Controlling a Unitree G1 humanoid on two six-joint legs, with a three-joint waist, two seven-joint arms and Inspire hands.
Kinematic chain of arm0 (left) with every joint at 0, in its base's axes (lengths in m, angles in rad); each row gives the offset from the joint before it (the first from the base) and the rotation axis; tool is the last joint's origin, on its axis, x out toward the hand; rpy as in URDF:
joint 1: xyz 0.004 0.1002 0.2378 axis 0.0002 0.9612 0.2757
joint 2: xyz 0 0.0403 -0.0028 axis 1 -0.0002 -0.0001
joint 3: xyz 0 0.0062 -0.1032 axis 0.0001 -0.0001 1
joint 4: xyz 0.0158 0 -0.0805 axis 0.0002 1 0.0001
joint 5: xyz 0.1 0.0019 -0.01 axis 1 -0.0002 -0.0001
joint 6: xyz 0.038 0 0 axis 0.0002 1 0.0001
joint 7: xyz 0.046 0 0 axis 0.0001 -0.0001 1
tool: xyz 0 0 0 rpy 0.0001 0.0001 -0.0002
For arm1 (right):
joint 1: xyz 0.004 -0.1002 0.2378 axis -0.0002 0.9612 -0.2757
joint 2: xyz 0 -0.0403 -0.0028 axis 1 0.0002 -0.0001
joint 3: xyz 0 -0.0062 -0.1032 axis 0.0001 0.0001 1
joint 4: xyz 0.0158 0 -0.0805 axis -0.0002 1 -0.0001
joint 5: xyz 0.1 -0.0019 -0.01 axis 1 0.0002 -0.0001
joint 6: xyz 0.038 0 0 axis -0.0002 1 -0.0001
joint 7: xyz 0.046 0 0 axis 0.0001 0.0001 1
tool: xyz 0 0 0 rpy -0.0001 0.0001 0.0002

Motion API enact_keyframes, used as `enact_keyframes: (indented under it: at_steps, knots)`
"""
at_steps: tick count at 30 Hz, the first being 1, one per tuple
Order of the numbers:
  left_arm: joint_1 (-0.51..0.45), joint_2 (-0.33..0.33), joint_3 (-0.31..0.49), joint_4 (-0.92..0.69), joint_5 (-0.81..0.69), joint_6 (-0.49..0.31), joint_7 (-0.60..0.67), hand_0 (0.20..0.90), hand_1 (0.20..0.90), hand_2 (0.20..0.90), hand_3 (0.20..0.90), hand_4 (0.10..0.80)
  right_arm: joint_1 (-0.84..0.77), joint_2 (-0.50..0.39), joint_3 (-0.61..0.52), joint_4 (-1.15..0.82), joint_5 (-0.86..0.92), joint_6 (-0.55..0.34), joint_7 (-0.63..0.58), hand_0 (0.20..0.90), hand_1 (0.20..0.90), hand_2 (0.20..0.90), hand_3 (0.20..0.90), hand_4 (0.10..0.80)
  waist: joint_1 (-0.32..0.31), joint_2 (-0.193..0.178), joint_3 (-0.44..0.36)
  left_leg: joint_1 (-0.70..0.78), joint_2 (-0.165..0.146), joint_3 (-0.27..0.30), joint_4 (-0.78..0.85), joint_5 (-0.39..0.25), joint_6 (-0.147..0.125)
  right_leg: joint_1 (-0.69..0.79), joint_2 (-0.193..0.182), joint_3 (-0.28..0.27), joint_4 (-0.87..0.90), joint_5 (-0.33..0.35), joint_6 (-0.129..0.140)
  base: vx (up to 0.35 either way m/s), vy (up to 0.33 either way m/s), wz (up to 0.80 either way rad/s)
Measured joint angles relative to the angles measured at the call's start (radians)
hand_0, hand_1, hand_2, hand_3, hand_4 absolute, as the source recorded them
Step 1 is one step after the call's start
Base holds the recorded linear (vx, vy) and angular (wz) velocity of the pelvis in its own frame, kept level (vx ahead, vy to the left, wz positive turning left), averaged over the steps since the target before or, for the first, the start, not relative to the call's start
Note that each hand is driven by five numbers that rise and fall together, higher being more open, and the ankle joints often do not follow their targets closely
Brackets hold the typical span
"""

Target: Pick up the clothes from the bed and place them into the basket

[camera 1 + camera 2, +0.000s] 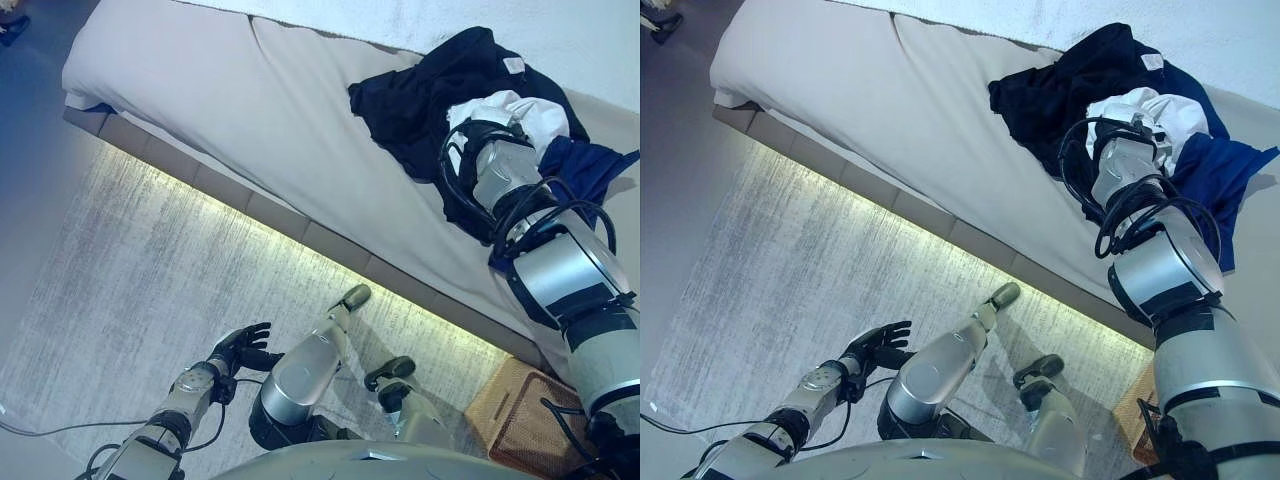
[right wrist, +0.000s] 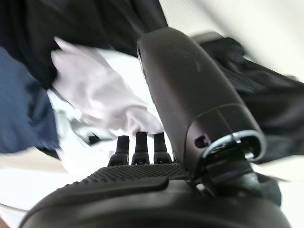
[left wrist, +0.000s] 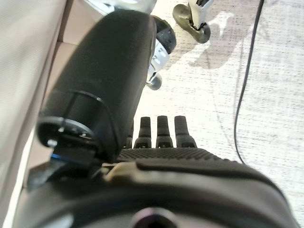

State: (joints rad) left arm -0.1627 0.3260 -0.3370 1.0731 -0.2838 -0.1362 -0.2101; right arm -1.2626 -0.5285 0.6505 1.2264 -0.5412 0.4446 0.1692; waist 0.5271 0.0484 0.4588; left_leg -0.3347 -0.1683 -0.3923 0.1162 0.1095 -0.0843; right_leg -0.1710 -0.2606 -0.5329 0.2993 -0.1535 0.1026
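Observation:
A pile of clothes lies on the right part of the bed (image 1: pixel 250 110): a black garment (image 1: pixel 430 90), a white garment (image 1: pixel 525 108) on top of it, and a blue one (image 1: pixel 592 165) to its right. My right arm reaches over the pile. In the right wrist view my right hand (image 2: pixel 142 175) is open, its straight fingers (image 2: pixel 137 145) pointing at the white garment (image 2: pixel 104 99) and holding nothing. My left hand (image 1: pixel 240 348) hangs low over the carpet with its fingers spread, empty. A wicker basket (image 1: pixel 520 415) stands on the floor at the lower right.
The bed's long edge (image 1: pixel 300 235) runs diagonally, with a lit strip under it. A pale carpet (image 1: pixel 150 270) covers the floor in front. The left part of the bed bears only its sheet.

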Motion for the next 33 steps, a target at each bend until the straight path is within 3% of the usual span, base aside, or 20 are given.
enact_keyframes:
  at_steps: [4,9,10,11,14,18,22,25,28,31,33]
  knots:
    - [0.001,0.000,0.000,-0.031,0.000,0.001,-0.015,0.900,0.900,0.900,0.900,0.800,-0.018,-0.002,0.001,0.061,-0.018,0.060,0.099,0.900,0.900,0.900,0.900,0.800,0.005,0.000,0.000,-0.012,0.005,0.001,0.005,0.000,0.000,-0.009,0.006,-0.001,-0.001,0.000,0.000,-0.011,-0.063,-0.02]
    - [-0.006,0.001,-0.001,-0.077,0.000,0.002,-0.017,0.900,0.900,0.900,0.900,0.800,-0.039,-0.003,-0.001,0.101,-0.034,0.078,0.119,0.900,0.900,0.900,0.900,0.800,0.011,0.000,0.000,-0.026,0.011,-0.002,0.017,0.001,0.001,-0.013,0.016,-0.006,-0.009,0.003,0.004,-0.007,-0.054,0.01]
    - [-0.008,0.001,-0.003,-0.080,0.000,0.005,-0.016,0.900,0.900,0.900,0.900,0.800,-0.042,-0.003,-0.001,0.105,-0.039,0.078,0.117,0.726,0.726,0.726,0.697,0.597,0.012,-0.001,0.000,-0.026,0.012,-0.003,0.017,0.002,0.003,-0.013,0.018,-0.006,-0.011,0.003,0.004,-0.011,-0.059,0.01]
    - [-0.014,0.001,-0.004,-0.090,-0.001,0.009,-0.015,0.900,0.900,0.900,0.900,0.800,-0.045,-0.003,-0.001,0.110,-0.038,0.077,0.110,0.300,0.300,0.300,0.200,0.100,0.013,-0.001,0.000,-0.027,0.013,-0.003,0.017,0.004,0.006,-0.012,0.021,-0.006,-0.015,0.003,0.004,-0.014,-0.052,-0.01]
    - [-0.028,0.002,-0.004,-0.096,-0.002,0.025,-0.014,0.900,0.900,0.900,0.900,0.800,-0.050,-0.003,-0.001,0.122,-0.029,0.065,0.058,0.300,0.300,0.300,0.200,0.100,0.013,-0.001,0.000,-0.030,0.016,-0.003,0.018,0.005,0.007,-0.011,0.027,-0.006,-0.022,0.003,0.004,-0.016,-0.050,-0.01]
    - [-0.045,0.007,-0.014,-0.082,-0.024,0.026,-0.011,0.900,0.900,0.900,0.900,0.800,-0.055,-0.021,-0.005,0.119,0.036,-0.015,-0.097,0.300,0.300,0.300,0.200,0.100,0.010,-0.002,-0.001,-0.026,0.024,0.001,0.018,0.006,0.007,-0.003,0.036,-0.006,-0.034,0.009,-0.003,-0.006,-0.050,-0.05]
    - [-0.048,0.025,-0.009,-0.042,-0.039,0.024,-0.012,0.900,0.900,0.900,0.900,0.800,-0.059,-0.064,-0.002,0.008,0.055,-0.076,-0.218,0.300,0.300,0.300,0.200,0.100,-0.001,-0.006,-0.001,0.002,0.043,0.006,0.016,0.005,0.007,0.043,0.068,-0.004,-0.094,0.040,-0.009,0.048,-0.048,-0.09]
    - [-0.029,0.048,0.024,-0.017,-0.039,0.024,-0.013,0.900,0.900,0.900,0.900,0.800,-0.087,-0.144,0.015,-0.131,0.135,-0.098,-0.283,0.300,0.300,0.300,0.200,0.100,-0.016,-0.017,-0.005,0.055,0.049,0.015,0.009,-0.004,0.015,0.102,0.080,0.002,-0.126,0.049,-0.013,0.062,-0.035,-0.09]
    - [0.008,0.086,0.081,-0.016,-0.037,0.025,-0.011,0.900,0.900,0.900,0.900,0.800,-0.141,-0.220,0.022,-0.253,0.201,-0.098,-0.318,0.300,0.300,0.300,0.200,0.100,-0.036,-0.055,-0.018,0.103,0.055,0.029,-0.006,-0.020,0.025,0.145,0.086,0.012,-0.144,0.050,-0.012,0.078,-0.046,-0.13]
    - [0.050,0.119,0.141,0.010,-0.026,0.035,-0.003,0.900,0.900,0.900,0.900,0.800,-0.174,-0.270,0.013,-0.326,0.312,-0.101,-0.325,0.300,0.300,0.300,0.200,0.100,-0.063,-0.120,-0.061,0.159,0.057,0.045,-0.026,-0.027,0.037,0.195,0.094,0.033,-0.167,0.054,-0.008,0.064,-0.064,-0.14]
    - [0.069,0.132,0.162,0.025,-0.008,0.051,0.011,0.900,0.900,0.900,0.900,0.800,-0.173,-0.275,-0.032,-0.324,0.412,-0.103,-0.309,0.300,0.300,0.300,0.200,0.100,-0.079,-0.163,-0.106,0.184,0.060,0.049,-0.051,-0.036,0.032,0.215,0.098,0.054,-0.188,0.057,-0.003,0.008,-0.088,-0.08]
